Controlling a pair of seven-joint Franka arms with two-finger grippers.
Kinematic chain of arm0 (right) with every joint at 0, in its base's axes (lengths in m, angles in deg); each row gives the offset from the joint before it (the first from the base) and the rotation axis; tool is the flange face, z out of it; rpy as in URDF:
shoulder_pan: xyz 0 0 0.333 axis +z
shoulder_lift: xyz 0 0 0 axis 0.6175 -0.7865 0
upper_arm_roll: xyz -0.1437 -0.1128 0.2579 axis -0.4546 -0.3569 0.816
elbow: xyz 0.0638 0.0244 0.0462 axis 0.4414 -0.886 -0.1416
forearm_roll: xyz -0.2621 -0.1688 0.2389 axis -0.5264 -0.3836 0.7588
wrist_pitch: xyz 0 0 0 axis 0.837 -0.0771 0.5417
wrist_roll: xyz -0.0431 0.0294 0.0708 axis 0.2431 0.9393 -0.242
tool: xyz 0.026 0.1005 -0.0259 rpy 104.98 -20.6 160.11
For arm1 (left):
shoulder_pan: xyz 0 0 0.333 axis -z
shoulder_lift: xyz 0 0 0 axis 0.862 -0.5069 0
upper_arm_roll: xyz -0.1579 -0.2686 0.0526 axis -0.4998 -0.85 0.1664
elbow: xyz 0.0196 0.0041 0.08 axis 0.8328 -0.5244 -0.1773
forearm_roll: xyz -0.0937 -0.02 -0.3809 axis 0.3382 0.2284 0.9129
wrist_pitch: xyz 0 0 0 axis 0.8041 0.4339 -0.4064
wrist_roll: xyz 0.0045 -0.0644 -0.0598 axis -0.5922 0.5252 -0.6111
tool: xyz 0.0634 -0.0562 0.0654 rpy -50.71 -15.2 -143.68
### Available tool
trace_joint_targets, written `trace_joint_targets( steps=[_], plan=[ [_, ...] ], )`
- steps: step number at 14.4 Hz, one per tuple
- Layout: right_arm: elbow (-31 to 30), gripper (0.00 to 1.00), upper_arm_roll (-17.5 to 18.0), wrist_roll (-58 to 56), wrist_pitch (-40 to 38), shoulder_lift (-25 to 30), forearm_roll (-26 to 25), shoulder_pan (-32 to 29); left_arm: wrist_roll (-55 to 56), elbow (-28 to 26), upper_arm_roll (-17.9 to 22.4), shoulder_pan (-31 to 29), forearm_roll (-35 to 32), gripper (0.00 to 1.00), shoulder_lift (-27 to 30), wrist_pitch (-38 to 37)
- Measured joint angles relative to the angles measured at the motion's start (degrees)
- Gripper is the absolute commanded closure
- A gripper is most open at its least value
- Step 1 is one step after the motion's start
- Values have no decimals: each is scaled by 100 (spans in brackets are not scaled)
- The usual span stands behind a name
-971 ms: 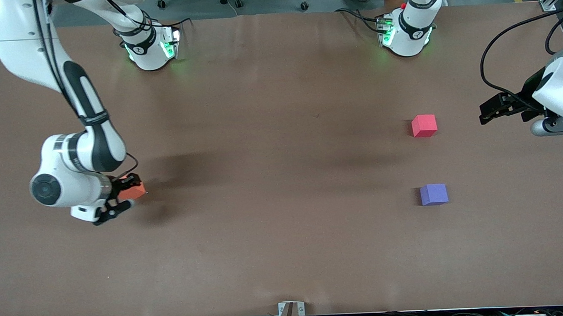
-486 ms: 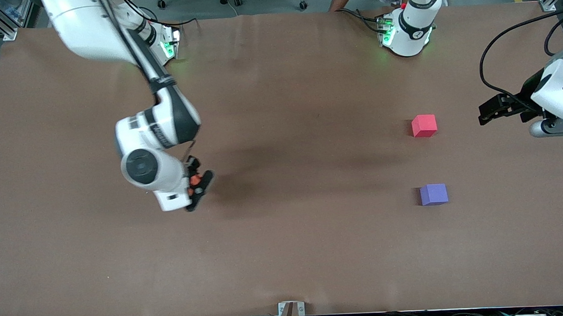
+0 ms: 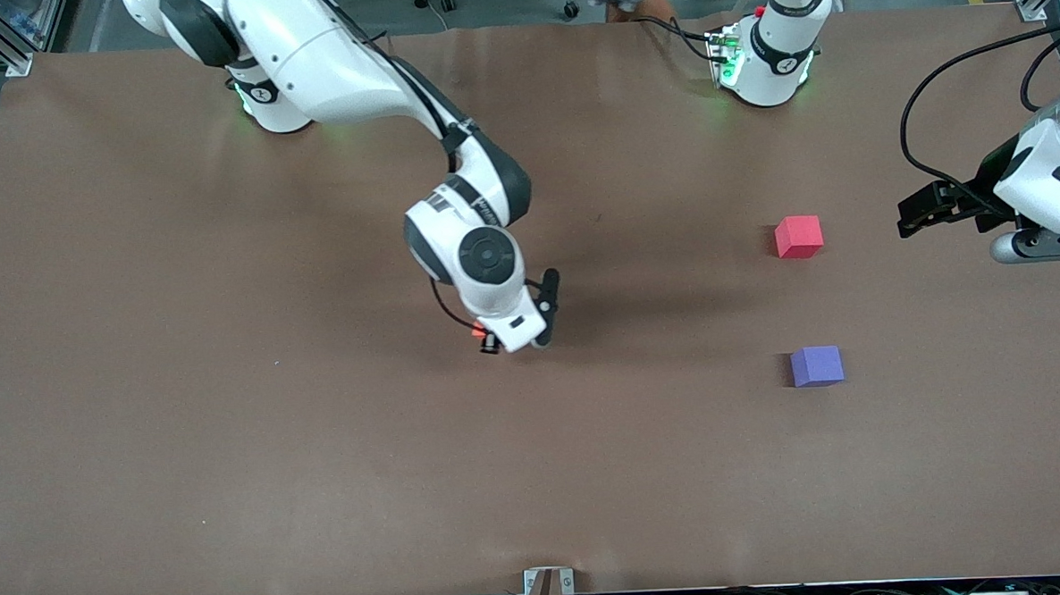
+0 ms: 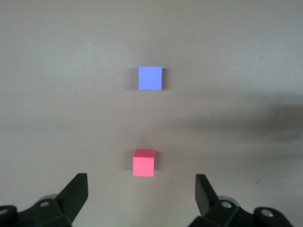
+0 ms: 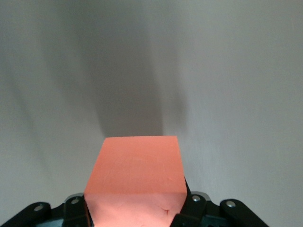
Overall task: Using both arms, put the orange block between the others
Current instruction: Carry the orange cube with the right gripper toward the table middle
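A: Where is the orange block (image 5: 136, 182) now?

B: Clamped in the right end effector (image 3: 512, 332), up over the middle of the surface (image 3: 234, 480). In the front view only a sliver of orange shows under the wrist. In the right wrist view the block fills the space between the fingers, squarely seated.

A: And the other two?

B: The pink-red block (image 3: 798, 236) and the purple block (image 3: 817, 365) sit toward the left arm's end of the surface, well apart, the purple one nearer the front edge. The gap between them is bare.

A: The left end effector (image 4: 141, 195)?

B: Fingers spread wide, holding nothing. It hangs near the surface's edge at the left arm's end, facing the pink-red block, and waits.

A: How should the carry go?

B: I would keep the block level and high enough to clear both blocks. A handover near the middle looks likely, since the gap lies at the left arm's end. The right fingers should set the block down on the surface and let go before the left ones close on it. Then lower straight into the gap without nudging either neighbour.
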Motion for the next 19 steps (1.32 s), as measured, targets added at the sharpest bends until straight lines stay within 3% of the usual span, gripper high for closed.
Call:
trace_joint_targets(
  steps=[5, 13, 14, 15, 19],
  plan=[
    [291, 71, -41, -4, 108, -357, -358, 504, 0, -1, 0, 0, 0, 0, -1, -2],
    [343, 67, -68, 113, 89, -448, -390, 789, 0, -1, 0, 0, 0, 0, -1, -2],
    [344, 46, -68, 113, 91, -497, -390, 816, 0, -1, 0, 0, 0, 0, -1, -2],
    [365, 0, -72, 113, 121, -543, -419, 844, 0, -1, 0, 0, 0, 0, -1, -2],
    [412, 0, -89, 179, 96, -623, -461, 900, 0, -1, -1, 1, 0, 0, -1, -2]
  ],
)
